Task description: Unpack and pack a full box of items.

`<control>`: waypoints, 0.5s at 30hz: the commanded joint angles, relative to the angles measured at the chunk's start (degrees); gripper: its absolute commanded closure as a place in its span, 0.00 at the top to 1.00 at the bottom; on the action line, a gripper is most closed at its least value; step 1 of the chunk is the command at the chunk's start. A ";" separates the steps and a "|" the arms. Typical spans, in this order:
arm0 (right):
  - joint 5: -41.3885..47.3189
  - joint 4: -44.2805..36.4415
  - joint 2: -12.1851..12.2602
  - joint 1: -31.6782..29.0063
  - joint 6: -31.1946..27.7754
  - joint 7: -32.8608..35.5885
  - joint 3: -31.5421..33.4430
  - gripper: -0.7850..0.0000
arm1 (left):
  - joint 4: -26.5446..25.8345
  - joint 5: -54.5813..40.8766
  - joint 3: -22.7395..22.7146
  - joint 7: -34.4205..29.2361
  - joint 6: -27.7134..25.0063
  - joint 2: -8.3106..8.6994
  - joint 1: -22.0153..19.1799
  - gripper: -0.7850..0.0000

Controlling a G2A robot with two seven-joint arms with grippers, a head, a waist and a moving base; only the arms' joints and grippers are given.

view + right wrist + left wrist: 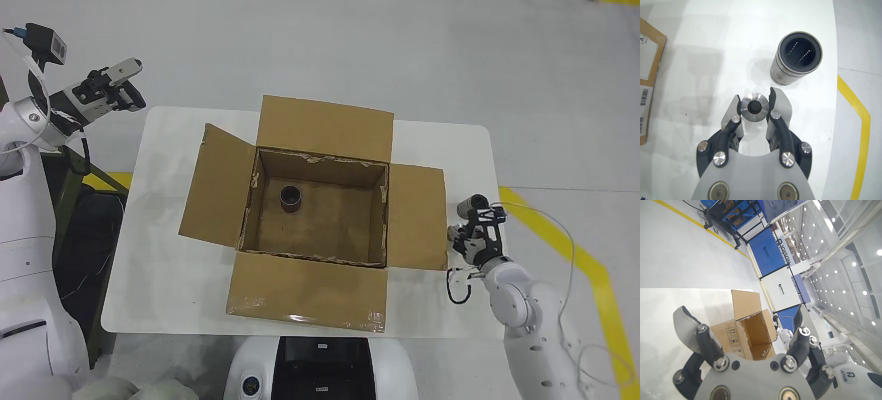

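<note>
Twin up-arrows mark the box (721, 330) side; barcode labels (644, 96) sit on its flap (659, 56); logos on panels (780, 289).

Bright, even light — soft shadows, bowed edges

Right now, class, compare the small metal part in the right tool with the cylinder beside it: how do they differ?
The small metal part is clamped in the right tool; the cylinder stands free on the table. The cylinder is clearly wider than the part. The part has a shiny coned face and narrow hole; the cylinder a black rim and wide bore. Both are round, hollow metal.
</note>
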 commanded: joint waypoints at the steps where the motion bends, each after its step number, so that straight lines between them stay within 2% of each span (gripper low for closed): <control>1: 0.02 -0.93 0.06 -0.69 0.19 -0.11 0.29 0.00 | 0.00 0.00 0.00 0.00 0.00 0.00 0.00 1.00; 15: -1.34 -6.64 0.46 -4.80 1.11 0.17 1.42 0.00 | 0.00 0.00 0.00 0.00 0.00 0.00 0.00 1.00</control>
